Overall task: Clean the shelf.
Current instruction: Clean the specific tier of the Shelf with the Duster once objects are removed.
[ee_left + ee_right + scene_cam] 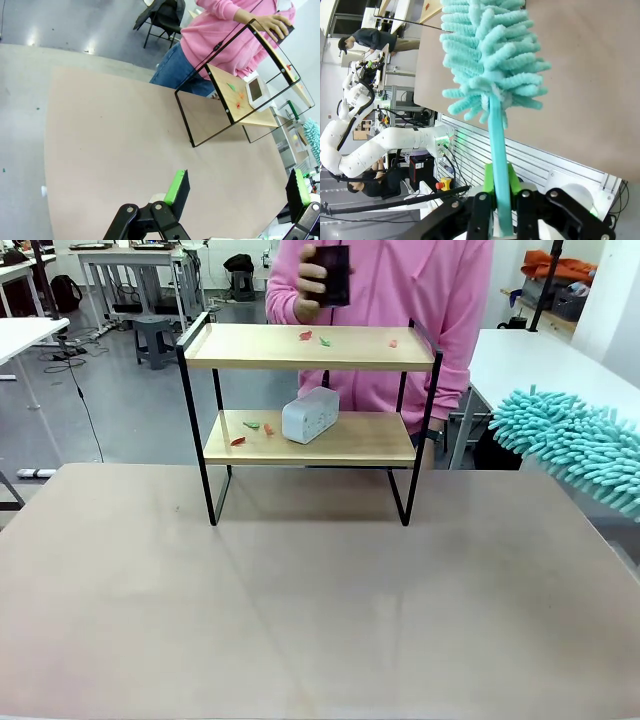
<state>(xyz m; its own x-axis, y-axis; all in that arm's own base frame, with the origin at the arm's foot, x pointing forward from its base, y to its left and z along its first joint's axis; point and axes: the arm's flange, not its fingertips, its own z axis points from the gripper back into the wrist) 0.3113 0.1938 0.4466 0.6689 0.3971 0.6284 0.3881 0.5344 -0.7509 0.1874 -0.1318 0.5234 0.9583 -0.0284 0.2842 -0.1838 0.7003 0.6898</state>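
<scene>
Left gripper (238,187): bottom edge of the left wrist view, green-padded fingers spread wide, nothing between them, above the worktop.

Right gripper (499,184): bottom centre of the right wrist view, pads pressed onto the thin handle of a teal chenille duster (490,55). In the front view the duster head (570,445) enters at the right edge, apart from the shelf.

Worktop (320,620): pale brown, bare in the near half.

Shelf (310,362): centre of the front view, standing upright on the far part of the worktop. Two light wooden boards, thin black metal frame, four legs. Upper board carries small red and green scraps (305,336). Lower board carries more scraps (252,425) at its left and a white box-shaped device (310,415) near the middle.

Person (420,300): pink top, directly behind the shelf, one hand (312,282) holding a dark object (332,275) above the upper board.
</scene>
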